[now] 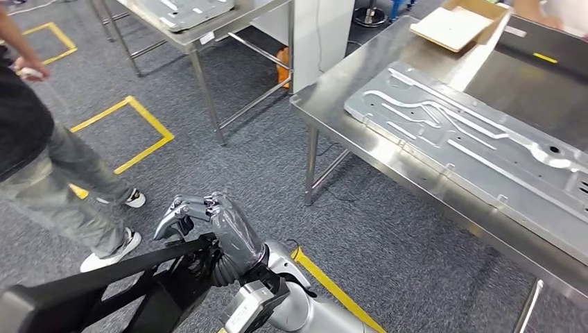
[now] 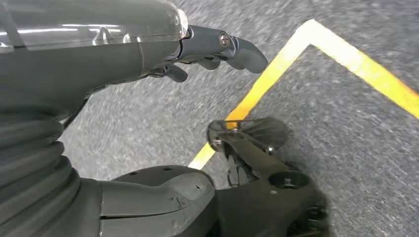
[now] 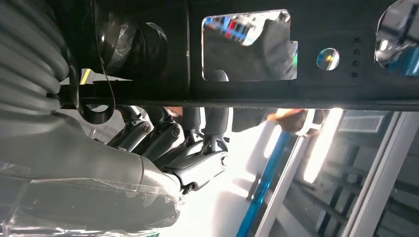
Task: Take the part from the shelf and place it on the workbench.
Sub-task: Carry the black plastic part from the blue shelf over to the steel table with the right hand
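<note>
Part (image 1: 104,277), a long black frame, is riding low at near left, the right hand (image 1: 208,225) curling its fingers over its top edge; the left hand (image 2: 207,52), seemingly, is hanging loose and holding nothing. One-handed, it may be tipping or clipping the workbench (image 1: 333,97) edge at right.

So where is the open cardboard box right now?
In the head view, the cardboard box sits at the top right, on the far end of the steel workbench, beyond the long grey metal panel.
</note>
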You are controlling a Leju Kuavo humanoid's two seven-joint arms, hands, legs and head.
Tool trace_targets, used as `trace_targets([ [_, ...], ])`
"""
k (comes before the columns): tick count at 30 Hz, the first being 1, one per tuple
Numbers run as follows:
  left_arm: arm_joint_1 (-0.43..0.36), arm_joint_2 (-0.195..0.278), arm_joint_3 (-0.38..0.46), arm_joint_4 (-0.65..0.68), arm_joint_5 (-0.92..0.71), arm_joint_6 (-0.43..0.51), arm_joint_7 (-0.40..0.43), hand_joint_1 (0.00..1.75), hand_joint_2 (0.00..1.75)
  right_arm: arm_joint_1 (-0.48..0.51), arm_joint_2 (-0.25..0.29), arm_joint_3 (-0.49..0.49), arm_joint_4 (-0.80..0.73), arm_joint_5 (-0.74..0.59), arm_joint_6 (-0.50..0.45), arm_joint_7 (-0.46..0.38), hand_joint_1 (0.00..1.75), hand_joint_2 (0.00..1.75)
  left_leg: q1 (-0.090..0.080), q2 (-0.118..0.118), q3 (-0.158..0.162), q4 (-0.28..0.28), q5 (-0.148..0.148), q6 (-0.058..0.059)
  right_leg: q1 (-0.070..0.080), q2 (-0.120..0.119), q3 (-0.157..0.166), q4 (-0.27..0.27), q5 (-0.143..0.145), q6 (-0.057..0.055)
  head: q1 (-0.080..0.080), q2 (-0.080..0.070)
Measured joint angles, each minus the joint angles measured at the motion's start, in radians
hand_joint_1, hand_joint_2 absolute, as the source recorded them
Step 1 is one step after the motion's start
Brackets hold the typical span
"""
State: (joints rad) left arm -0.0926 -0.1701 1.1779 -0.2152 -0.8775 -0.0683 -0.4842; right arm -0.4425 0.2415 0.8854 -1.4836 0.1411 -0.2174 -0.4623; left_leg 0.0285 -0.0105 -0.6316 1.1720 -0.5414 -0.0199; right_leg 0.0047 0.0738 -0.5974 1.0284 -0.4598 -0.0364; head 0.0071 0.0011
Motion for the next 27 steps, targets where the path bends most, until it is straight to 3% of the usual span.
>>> trace_targets([
  [2, -0.001, 0.001, 0.000, 0.000, 0.000, 0.000, 0.000, 0.00, 1.75, -0.001, 0.000, 0.000, 0.000, 0.000, 0.000, 0.000, 1.75, 1.75, 0.003, -0.040, 0.040, -0.097, 0.041, 0.004, 0.000, 0.023, -0.007, 0.017, -0.009, 0.010, 0.000, 0.000],
  [3, -0.001, 0.002, 0.000, 0.000, 0.000, 0.000, 0.000, 0.00, 1.75, -0.001, 0.001, 0.000, 0.000, 0.000, 0.000, 0.000, 1.75, 1.75, 0.002, -0.053, 0.049, -0.117, 0.044, 0.008, -0.001, 0.032, -0.012, 0.022, -0.010, 0.015, 0.000, 0.000],
  [5, -0.003, 0.002, 0.000, 0.000, 0.000, 0.000, 0.000, 0.00, 1.75, -0.001, 0.002, 0.000, 0.000, 0.000, 0.000, 0.000, 1.75, 1.75, 0.001, -0.045, 0.053, -0.122, 0.042, 0.018, -0.001, 0.052, -0.018, 0.022, -0.007, 0.026, 0.000, 0.000],
  [6, -0.003, 0.001, 0.000, 0.000, 0.000, 0.000, 0.000, 0.00, 1.75, -0.001, 0.002, 0.000, -0.001, 0.000, 0.000, 0.000, 1.75, 1.75, 0.002, -0.034, 0.056, -0.126, 0.045, 0.023, 0.000, 0.048, -0.019, 0.024, -0.008, 0.031, 0.000, 0.000],
  [8, -0.004, 0.001, 0.000, 0.000, 0.000, 0.001, -0.001, 0.00, 1.75, -0.002, 0.002, 0.000, -0.001, 0.000, 0.000, 0.000, 1.75, 1.75, 0.006, -0.012, 0.062, -0.136, 0.049, 0.036, 0.004, 0.000, -0.039, 0.067, -0.035, 0.041, 0.002, 0.000],
  [10, -0.002, 0.002, 0.000, 0.000, 0.000, 0.002, -0.002, 0.00, 1.75, -0.002, 0.002, 0.000, -0.001, 0.000, 0.000, 0.000, 1.75, 1.75, 0.003, 0.013, 0.065, -0.139, 0.048, 0.046, 0.002, -0.054, -0.097, 0.180, -0.092, 0.048, 0.003, 0.000],
  [12, -0.001, 0.002, 0.000, 0.000, 0.000, 0.002, -0.002, 0.00, 1.75, -0.001, 0.001, 0.000, -0.001, 0.000, 0.000, 0.000, 1.75, 1.75, 0.001, 0.041, 0.068, -0.139, 0.044, 0.049, -0.007, -0.066, -0.153, 0.282, -0.121, 0.054, 0.003, 0.000],
  [13, -0.001, 0.003, 0.000, 0.000, 0.000, 0.002, -0.002, 0.00, 1.75, -0.001, 0.001, 0.000, -0.001, 0.000, 0.000, 0.000, 1.75, 1.75, 0.001, 0.054, 0.070, -0.139, 0.041, 0.048, -0.010, -0.068, -0.159, 0.287, -0.109, 0.056, 0.003, 0.000],
  [15, -0.002, 0.003, 0.000, 0.000, 0.000, 0.002, -0.002, 0.00, 1.75, -0.001, 0.001, 0.000, -0.001, 0.000, 0.000, 0.000, 1.75, 1.75, 0.001, 0.076, 0.080, -0.139, 0.034, 0.045, -0.012, -0.086, -0.110, 0.186, -0.040, 0.054, 0.003, 0.000],
  [17, -0.002, 0.003, 0.000, 0.000, 0.000, 0.002, -0.002, 0.00, 1.75, -0.001, 0.001, 0.000, -0.001, -0.001, -0.001, 0.000, 1.75, 1.75, -0.002, 0.094, 0.090, -0.139, 0.026, 0.037, -0.001, -0.128, -0.047, 0.062, 0.005, 0.044, 0.003, 0.000],
  [19, -0.002, 0.003, 0.000, 0.000, 0.000, 0.002, -0.002, 0.00, 1.75, -0.002, 0.002, 0.000, -0.001, -0.001, -0.001, 0.000, 1.75, 1.75, -0.006, 0.113, 0.096, -0.142, 0.021, 0.027, 0.011, -0.147, -0.029, 0.019, 0.006, 0.033, 0.003, 0.000],
  [21, -0.004, 0.003, 0.000, 0.000, 0.000, 0.002, -0.002, 0.00, 1.75, -0.002, 0.002, -0.001, -0.002, -0.001, -0.001, 0.000, 1.75, 1.75, -0.006, 0.132, 0.104, -0.146, 0.015, 0.017, 0.009, -0.123, -0.027, 0.009, 0.009, 0.023, 0.002, 0.000],
  [22, -0.006, 0.003, 0.000, 0.000, 0.000, 0.002, -0.002, 0.00, 1.75, -0.001, 0.003, -0.001, -0.002, -0.001, -0.001, 0.000, 1.75, 1.75, -0.005, 0.123, 0.105, -0.140, 0.006, 0.013, 0.006, -0.111, -0.023, 0.001, 0.012, 0.017, 0.002, 0.000],
  [24, -0.007, 0.004, 0.000, 0.000, 0.000, 0.002, -0.003, 0.00, 1.75, -0.003, 0.005, -0.001, -0.003, -0.001, -0.001, 0.000, 1.75, 1.75, -0.001, 0.072, 0.078, -0.073, -0.037, 0.009, -0.003, -0.090, -0.013, -0.012, 0.018, 0.005, 0.002, 0.000],
  [25, -0.006, 0.004, 0.000, 0.000, 0.000, 0.002, -0.003, 0.00, 1.75, -0.003, 0.006, -0.001, -0.002, -0.001, -0.001, 0.000, 1.75, 1.75, 0.000, 0.043, 0.048, -0.009, -0.067, 0.008, -0.002, -0.078, -0.012, -0.013, 0.018, 0.001, 0.001, 0.000],
  [27, -0.002, 0.005, 0.000, 0.000, 0.000, 0.004, -0.003, 0.00, 1.75, -0.002, 0.006, -0.001, 0.000, -0.002, -0.001, 0.000, 1.75, 1.75, 0.000, 0.020, -0.016, 0.107, -0.104, 0.004, -0.001, -0.051, -0.012, -0.009, 0.016, -0.002, 0.001, 0.000],
])
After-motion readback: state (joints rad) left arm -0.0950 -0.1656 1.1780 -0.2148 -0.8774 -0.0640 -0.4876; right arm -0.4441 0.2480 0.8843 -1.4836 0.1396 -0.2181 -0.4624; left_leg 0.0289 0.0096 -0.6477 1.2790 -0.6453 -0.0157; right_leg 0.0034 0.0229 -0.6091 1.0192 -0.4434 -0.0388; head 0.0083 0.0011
